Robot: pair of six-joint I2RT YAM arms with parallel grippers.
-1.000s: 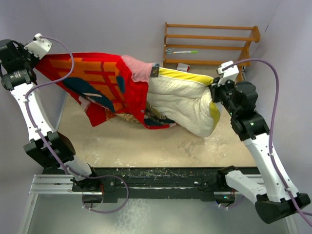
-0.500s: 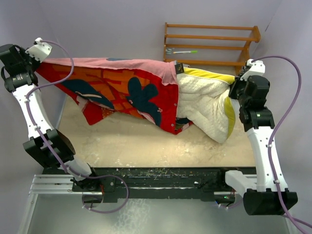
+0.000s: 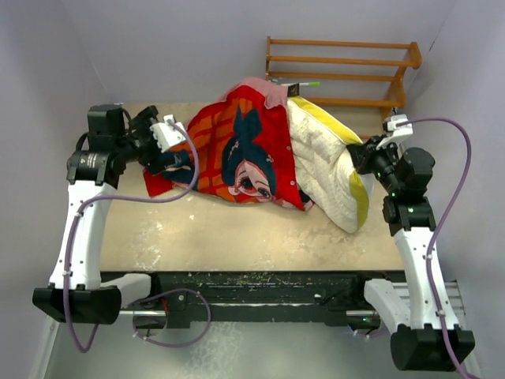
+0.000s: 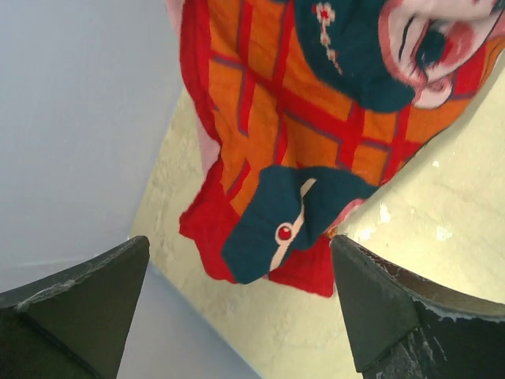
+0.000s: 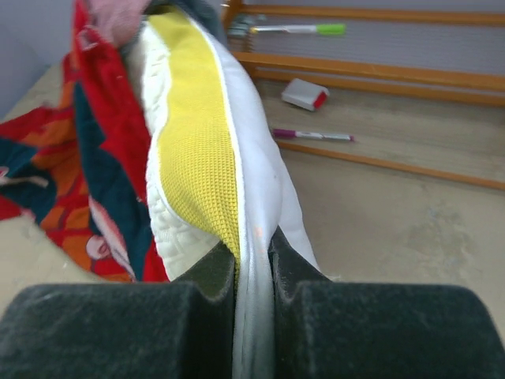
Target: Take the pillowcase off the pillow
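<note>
Since half a sec ago left arm swings in from far-left corner, so pillowcase (image 3: 237,154) goes from stretched out to bunched heap on worktop (image 3: 237,229), girl's face print up, covering pillow's left part. Pillow (image 3: 327,166) tilted on edge, yellow band up. Right gripper (image 3: 361,152) jaws clenched on pillow's white seam. Left gripper (image 3: 164,144) jaws released, wide apart, cloth just ahead, not held. Wooden rack (image 3: 339,71) at back, green-capped marker (image 3: 298,83) on it.

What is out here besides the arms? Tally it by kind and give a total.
Pillow: 1
Pillowcase: 1
Markers: 2, green-capped and pink
Small white-and-red block: 1
Wooden rack: 1
Total: 6
</note>
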